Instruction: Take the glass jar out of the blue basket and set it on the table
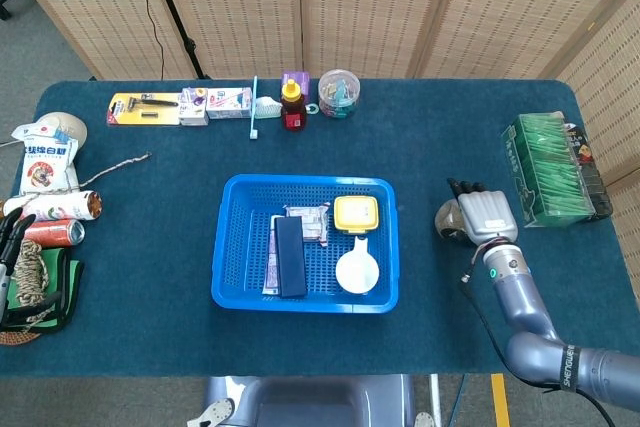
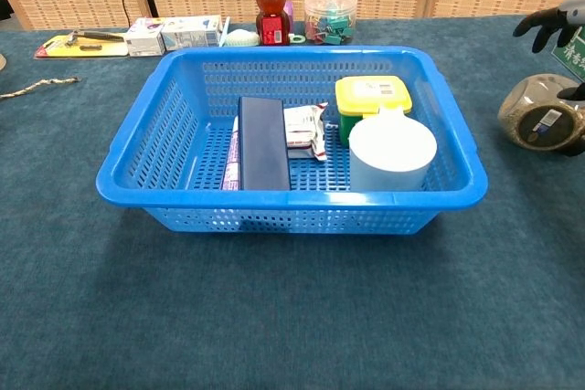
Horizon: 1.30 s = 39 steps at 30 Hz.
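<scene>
The glass jar (image 1: 446, 220) (image 2: 539, 114) rests on the blue tablecloth, to the right of the blue basket (image 1: 305, 302) (image 2: 292, 199) and outside it. My right hand (image 1: 484, 213) (image 2: 559, 26) hovers just right of and above the jar, fingers spread and holding nothing. At the table's far left edge lies my left hand (image 1: 12, 257), its fingers apart and empty; the chest view does not show it. Inside the basket are a dark blue box (image 1: 289, 257) (image 2: 263, 142), a yellow-lidded tub (image 1: 356, 214) (image 2: 373, 96) and a white round container (image 1: 357, 272) (image 2: 393, 152).
A green box (image 1: 550, 167) stands close to the right of my right hand. Along the back edge sit a honey bottle (image 1: 292, 107) (image 2: 269, 14), a tub of clips (image 1: 339, 93) (image 2: 330, 15) and small boxes. Cans and bags crowd the left edge (image 1: 50, 207).
</scene>
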Each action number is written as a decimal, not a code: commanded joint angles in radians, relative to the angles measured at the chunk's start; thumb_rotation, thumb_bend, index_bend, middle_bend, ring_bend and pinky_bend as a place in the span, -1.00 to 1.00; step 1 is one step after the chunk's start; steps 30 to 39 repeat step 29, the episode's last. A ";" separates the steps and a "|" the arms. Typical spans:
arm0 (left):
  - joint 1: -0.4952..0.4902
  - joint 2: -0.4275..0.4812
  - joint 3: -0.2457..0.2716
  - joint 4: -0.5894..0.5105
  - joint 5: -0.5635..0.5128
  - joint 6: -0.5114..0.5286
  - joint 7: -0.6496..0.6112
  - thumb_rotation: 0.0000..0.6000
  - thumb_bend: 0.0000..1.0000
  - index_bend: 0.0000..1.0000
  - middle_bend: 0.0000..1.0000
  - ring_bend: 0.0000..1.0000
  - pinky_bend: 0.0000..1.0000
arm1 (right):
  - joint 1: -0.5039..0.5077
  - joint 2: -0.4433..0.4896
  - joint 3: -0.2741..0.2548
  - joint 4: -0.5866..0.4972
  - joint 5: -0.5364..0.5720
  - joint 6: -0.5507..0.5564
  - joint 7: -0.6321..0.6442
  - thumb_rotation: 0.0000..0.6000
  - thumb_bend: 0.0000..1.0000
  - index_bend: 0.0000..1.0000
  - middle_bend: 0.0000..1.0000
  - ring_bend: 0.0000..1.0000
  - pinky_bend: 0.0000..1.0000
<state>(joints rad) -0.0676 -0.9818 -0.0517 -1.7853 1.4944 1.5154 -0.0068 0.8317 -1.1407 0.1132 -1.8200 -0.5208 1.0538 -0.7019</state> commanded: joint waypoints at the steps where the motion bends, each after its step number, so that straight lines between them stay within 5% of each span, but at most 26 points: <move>1: 0.000 0.002 0.000 0.001 0.001 -0.001 -0.004 1.00 -0.96 -1.00 -1.00 -1.00 -1.00 | -0.040 0.095 0.006 -0.107 -0.081 0.063 0.040 1.00 -0.27 -1.00 -0.68 -0.65 0.31; 3: 0.001 0.003 0.002 0.004 0.004 0.000 -0.008 1.00 -0.96 -1.00 -1.00 -1.00 -1.00 | -0.081 0.154 -0.001 -0.166 -0.163 0.097 0.084 1.00 -0.27 -1.00 -0.72 -0.69 0.26; 5: 0.002 0.003 0.006 0.007 0.011 0.001 -0.011 1.00 -0.96 -1.00 -1.00 -1.00 -1.00 | -0.132 0.202 -0.019 -0.200 -0.269 0.116 0.147 1.00 -0.27 -1.00 -0.86 -0.84 -0.05; 7: 0.005 0.002 0.011 0.011 0.019 0.003 -0.014 1.00 -0.96 -1.00 -1.00 -1.00 -1.00 | -0.182 0.227 -0.044 -0.203 -0.374 0.134 0.207 1.00 -0.32 -1.00 -1.00 -1.00 -0.67; 10: 0.014 -0.003 0.025 0.021 0.035 0.009 -0.024 1.00 -0.96 -1.00 -1.00 -1.00 -1.00 | -0.272 0.227 -0.085 -0.153 -0.573 0.187 0.341 1.00 -0.55 -1.00 -1.00 -1.00 -0.99; 13: 0.022 -0.010 0.032 0.036 0.045 0.019 -0.036 1.00 -0.96 -1.00 -1.00 -1.00 -1.00 | -0.329 0.204 -0.114 -0.085 -0.709 0.240 0.434 1.00 -0.93 -1.00 -1.00 -1.00 -1.00; 21: 0.025 -0.042 0.044 0.103 0.067 0.020 -0.045 1.00 -0.96 -1.00 -1.00 -1.00 -1.00 | -0.515 0.024 -0.205 0.253 -1.041 0.492 0.600 1.00 -1.00 -1.00 -1.00 -1.00 -1.00; 28: 0.018 -0.059 0.051 0.130 0.097 0.021 -0.054 1.00 -0.96 -1.00 -1.00 -1.00 -1.00 | -0.573 -0.067 -0.195 0.390 -1.076 0.537 0.663 1.00 -1.00 -1.00 -1.00 -1.00 -1.00; 39: 0.018 -0.060 0.052 0.130 0.100 0.021 -0.053 1.00 -0.96 -1.00 -1.00 -1.00 -1.00 | -0.575 -0.068 -0.191 0.392 -1.077 0.541 0.665 1.00 -1.00 -1.00 -1.00 -1.00 -1.00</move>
